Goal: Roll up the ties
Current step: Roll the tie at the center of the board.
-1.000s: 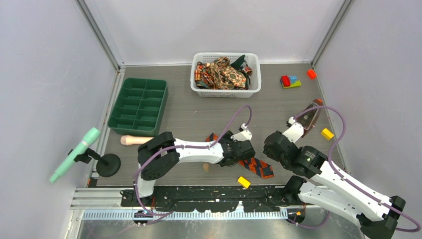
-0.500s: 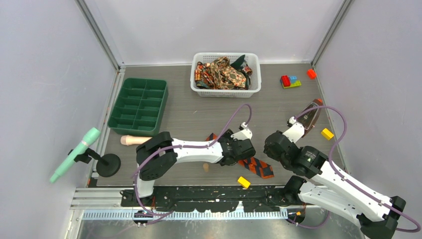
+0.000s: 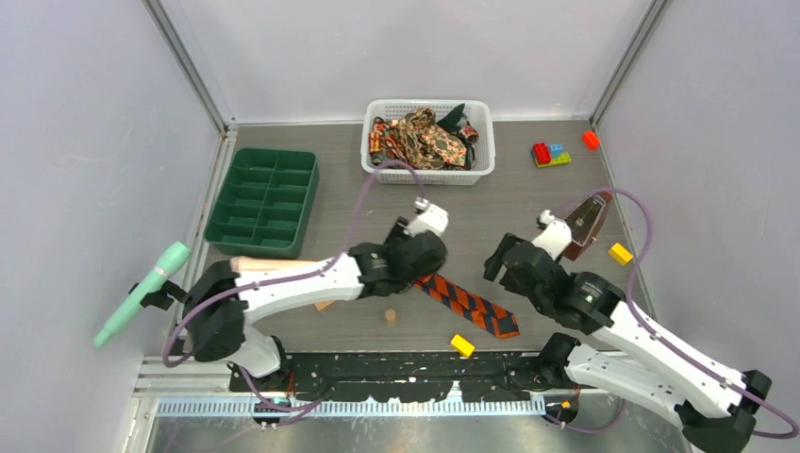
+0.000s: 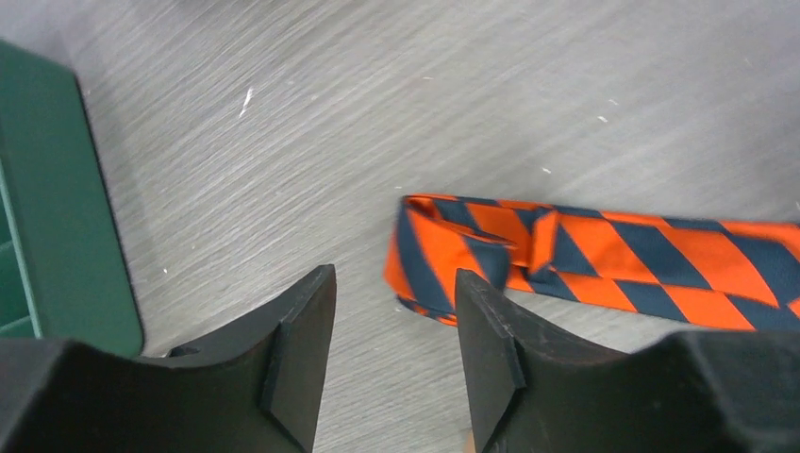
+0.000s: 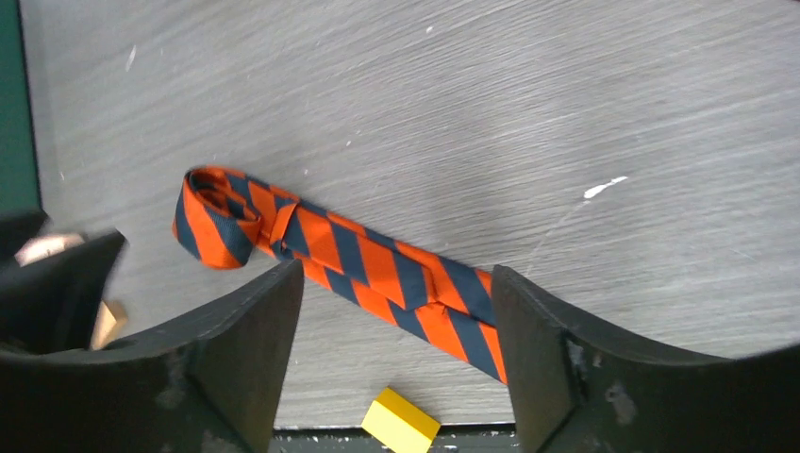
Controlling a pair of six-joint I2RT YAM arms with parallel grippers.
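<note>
The orange-and-navy striped tie (image 3: 467, 300) lies flat and slantwise on the tabletop (image 3: 358, 212), its left end loosely curled over once. Paisley ties (image 3: 425, 140) and a dark green tie (image 3: 454, 117) lie heaped in the basket (image 3: 429, 176).

1. Striped tie (image 5: 377, 274): smooth woven cloth with a faint sheen.
2. Table (image 4: 472, 94): grey, wood-grained, matt, finely streaked.
3. Basket (image 3: 429, 170), twelve o'clock: white plastic mesh, holding patterned cloth ties (image 3: 420, 140).
4. Tray (image 3: 264, 200), ten o'clock: dark green plastic, slightly glossy.
5. Right gripper (image 5: 396, 283) fingers (image 5: 236, 359): matt black plastic, scuffed.
6. Block (image 5: 401, 420): smooth yellow plastic.
</note>
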